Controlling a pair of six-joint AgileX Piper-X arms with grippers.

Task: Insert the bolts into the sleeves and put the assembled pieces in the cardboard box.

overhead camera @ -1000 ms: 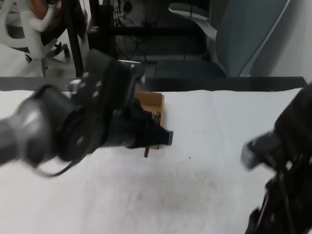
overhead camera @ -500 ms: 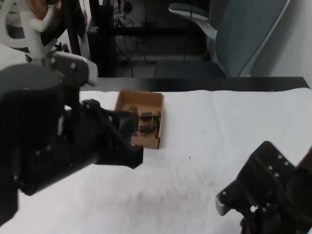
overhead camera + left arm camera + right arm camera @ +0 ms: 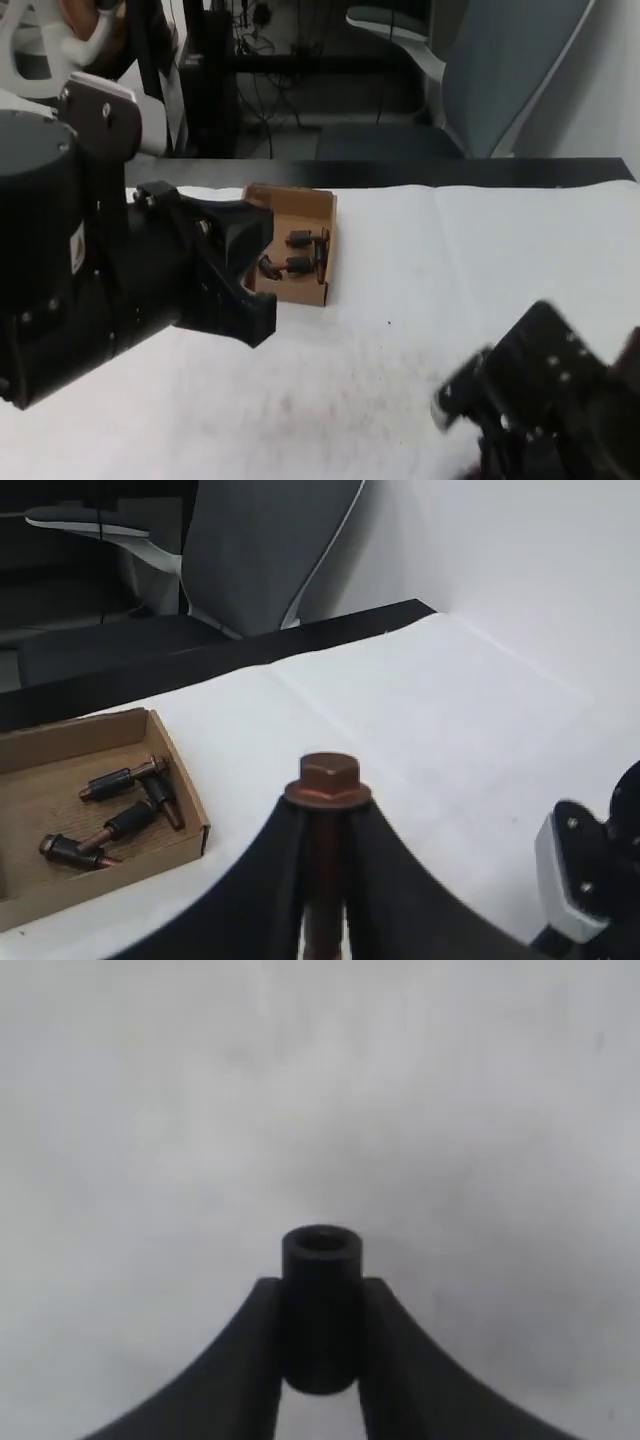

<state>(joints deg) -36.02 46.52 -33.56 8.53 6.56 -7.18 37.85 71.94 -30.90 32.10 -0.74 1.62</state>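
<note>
Insertion step pending: your left claw (image 3: 325, 820) pinches copper bolt (image 3: 326, 780), right claw (image 3: 320, 1292) pinches black sleeve (image 3: 320, 1255). Next you must line shank with bore, then cardboard box (image 3: 70, 730).

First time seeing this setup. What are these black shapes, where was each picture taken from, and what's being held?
Two robot arms work at a bench covered by a white cloth. One picture looks down from behind them; the other two come from cameras on each wrist. The left gripper holds a copper-coloured bolt; the right gripper holds a black sleeve. The cardboard box holds four assembled pieces.
</note>
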